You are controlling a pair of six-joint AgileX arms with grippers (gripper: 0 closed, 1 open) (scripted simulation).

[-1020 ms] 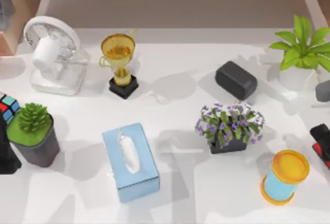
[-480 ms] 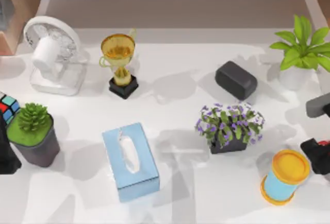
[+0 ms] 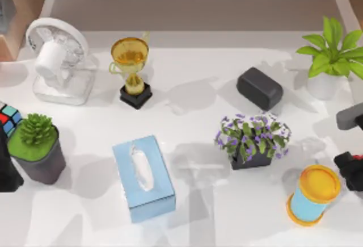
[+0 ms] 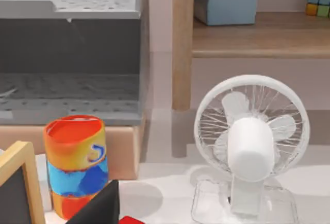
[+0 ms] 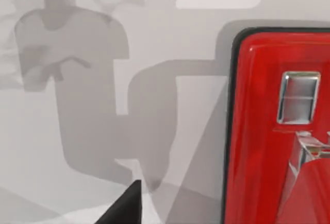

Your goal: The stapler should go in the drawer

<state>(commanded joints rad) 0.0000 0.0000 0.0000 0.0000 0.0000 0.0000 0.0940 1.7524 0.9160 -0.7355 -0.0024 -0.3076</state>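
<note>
One right gripper (image 3: 353, 170) hovering at the surface's (image 3: 198, 116) right edge beside the yellow-lidded can (image 3: 313, 195), red stapler (image 5: 278, 126) lying below, finger state indeterminate, left arm parked at left edge.

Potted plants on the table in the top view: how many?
3: a succulent at the left edge, purple flowers right of centre, a leafy green plant far right.

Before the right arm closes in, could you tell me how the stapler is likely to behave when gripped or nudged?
The stapler looks rigid, with a glossy red shell and a metal insert, so the fingers may slip on it. It appears to lie flat on the white table, so it would probably slide rather than roll or tip. It seems small beside the yellow-lidded cylinder, likely light.
</note>
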